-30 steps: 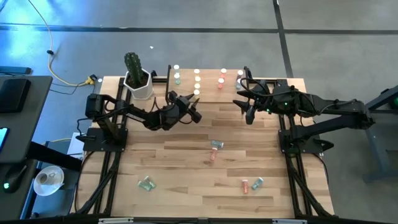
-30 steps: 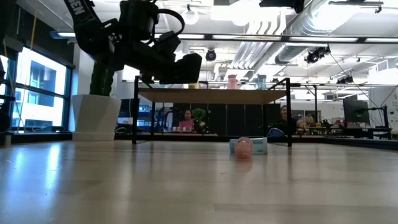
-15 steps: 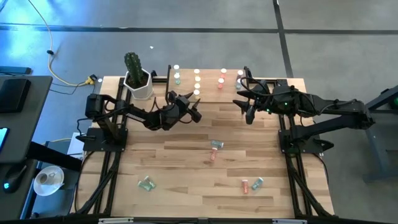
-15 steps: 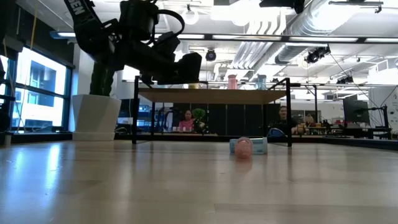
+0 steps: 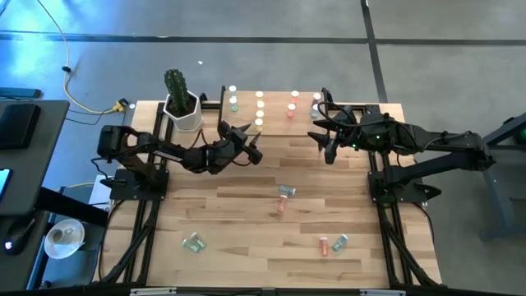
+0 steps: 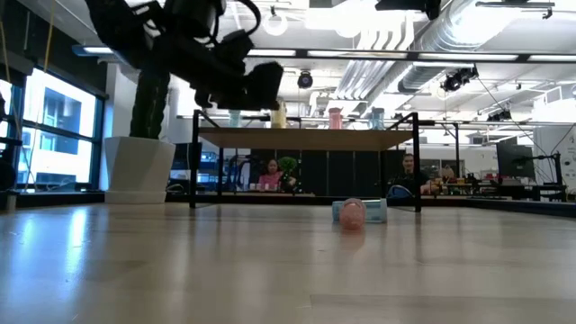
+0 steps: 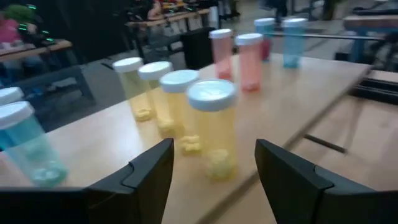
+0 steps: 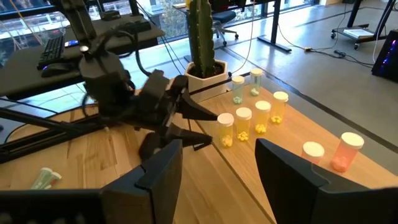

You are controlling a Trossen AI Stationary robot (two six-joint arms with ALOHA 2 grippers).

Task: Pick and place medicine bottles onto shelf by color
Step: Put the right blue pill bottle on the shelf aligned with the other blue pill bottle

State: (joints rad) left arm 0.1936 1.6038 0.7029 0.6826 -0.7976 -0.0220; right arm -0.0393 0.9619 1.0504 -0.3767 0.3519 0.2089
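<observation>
Bottles stand upright on the shelf [image 7: 298,99] in colour groups: four yellow bottles [image 7: 211,124] in a row, each white-capped with small yellow pieces at the bottom, two pink-red bottles [image 7: 250,61] beyond them, two pale blue ones [image 7: 292,40] at the far end, and two teal bottles [image 7: 25,149] on the near side. In the high view six more lie on the table [image 5: 246,214]: a teal and a pink pair [image 5: 284,197] mid-table, two teal ones [image 5: 194,242] toward the front left, and a pink and a teal one [image 5: 331,243] toward the front right. Left gripper [image 7: 214,168] sits just in front of the nearest yellow bottle, fingers spread wide and holding nothing; a second ago its fingers were less open, and it has barely moved since. Right gripper [image 5: 326,146] hangs at the shelf's right end, unmoved, fingers apart and empty. A cactus pot [image 5: 182,111] stands at the shelf's left.
</observation>
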